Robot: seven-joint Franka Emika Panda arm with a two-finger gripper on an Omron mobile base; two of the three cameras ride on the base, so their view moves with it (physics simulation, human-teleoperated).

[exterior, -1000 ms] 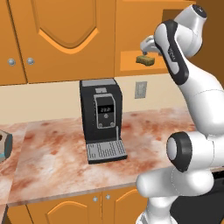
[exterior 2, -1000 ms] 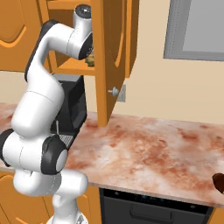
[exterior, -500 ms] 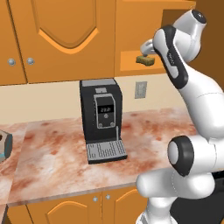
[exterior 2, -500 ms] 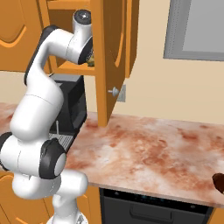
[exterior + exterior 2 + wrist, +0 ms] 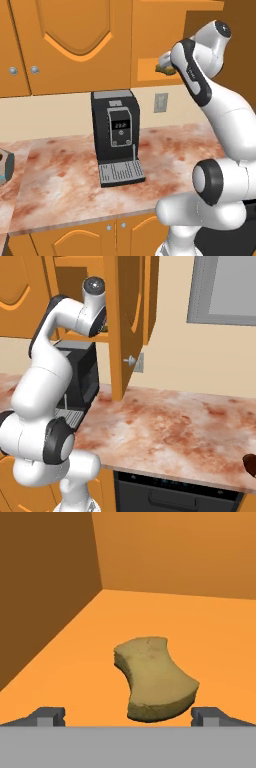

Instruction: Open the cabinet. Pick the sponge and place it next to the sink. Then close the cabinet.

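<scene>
Your two-finger gripper (image 5: 128, 718), jaws spread wide, has the small olive-yellow sponge (image 5: 154, 679) lying straight ahead between its tips on the orange shelf (image 5: 200, 637), long axis running away from you.

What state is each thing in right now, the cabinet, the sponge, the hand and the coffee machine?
cabinet: door swung open.
sponge: lying flat on the cabinet shelf, not held.
hand: open, fingertips either side of the sponge's near end.
coffee machine: upright on the counter, display lit.
</scene>
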